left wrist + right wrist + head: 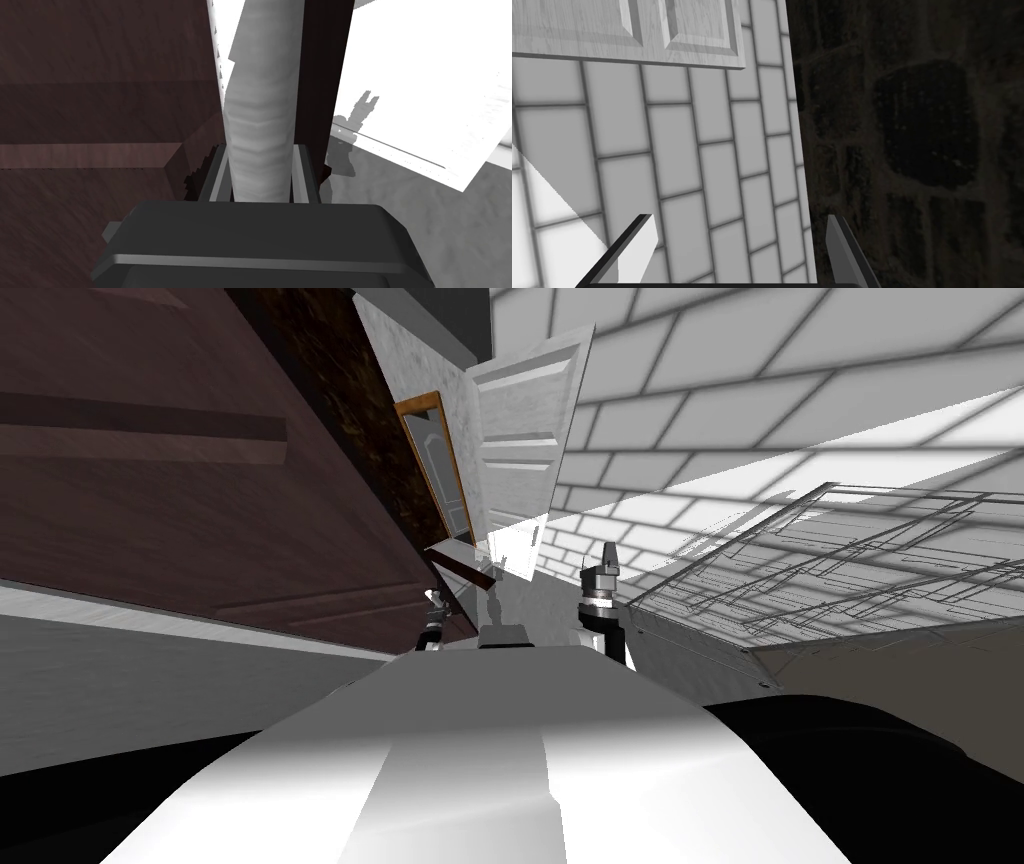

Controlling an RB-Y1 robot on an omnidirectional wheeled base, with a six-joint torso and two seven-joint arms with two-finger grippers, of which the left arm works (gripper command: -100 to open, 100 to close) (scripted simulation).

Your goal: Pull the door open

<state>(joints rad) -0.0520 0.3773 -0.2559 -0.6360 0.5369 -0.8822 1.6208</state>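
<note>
Left tool [260, 150]: clamped on a light grey, rounded door handle [260, 100]; one finger [218, 172] is pressed to each side of the bar.
Handle: it is seen running straight out from between the left tool's fingers, along the door.
Door [100, 100]: dark brown and panelled, with a raised moulding; it is found just beside the left tool, on the side away from the bright floor. In the head view the door [200, 488] is spread wide past the left tool [432, 616].
Door edge [322, 75]: a dark strip is seen just behind the handle, between it and the bright floor.
Right tool [739, 235]: its fingers are held apart, with nothing between them; in the head view it [608, 553] is raised well apart from the left tool.
Ahead of the right tool: a grey tiled wall [687, 150], a white panelled door [627, 30] farther off, and a dark stone wall [922, 150] beside the tiles.
Wire rack [820, 558]: placed beyond the right tool, on its outer side.
</note>
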